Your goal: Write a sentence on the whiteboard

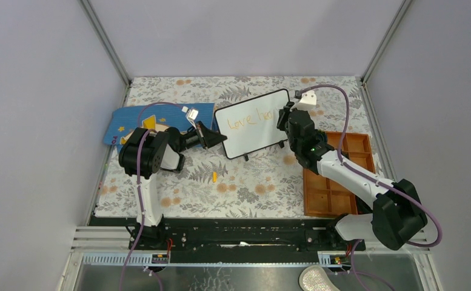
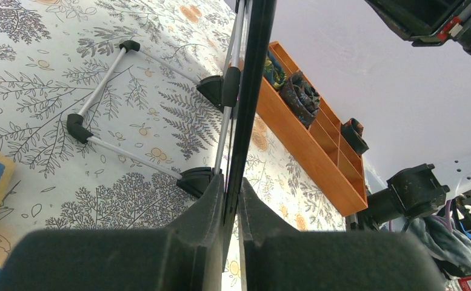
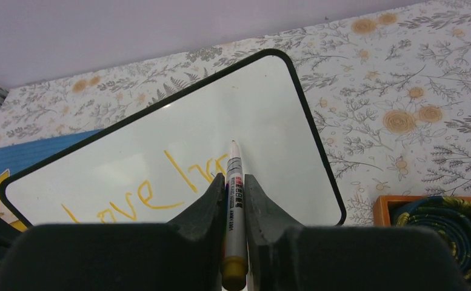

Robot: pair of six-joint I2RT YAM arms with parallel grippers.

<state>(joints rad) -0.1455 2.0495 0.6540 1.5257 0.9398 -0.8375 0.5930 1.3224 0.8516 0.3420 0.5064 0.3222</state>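
Observation:
The whiteboard [image 1: 252, 140] stands tilted on its black feet mid-table, white with a thin black frame. Orange handwriting, the sentence [image 1: 250, 119], reads about "Love hea" on one line. My left gripper [image 1: 219, 139] is shut on the board's left edge; in the left wrist view that edge [image 2: 252, 91] runs edge-on between the fingers of the left gripper [image 2: 233, 193]. My right gripper [image 3: 234, 182] is shut on a white marker [image 3: 234, 203] with an orange end. Its tip rests at the last letters of the sentence [image 3: 180, 171] on the whiteboard [image 3: 269, 121].
A blue mat with a yellow plane [image 1: 137, 119] lies left of the board under my left arm. An orange compartment tray [image 1: 333, 182] with dark items sits at the right. A small orange cap [image 1: 214, 176] lies on the floral cloth. Grey walls enclose the table.

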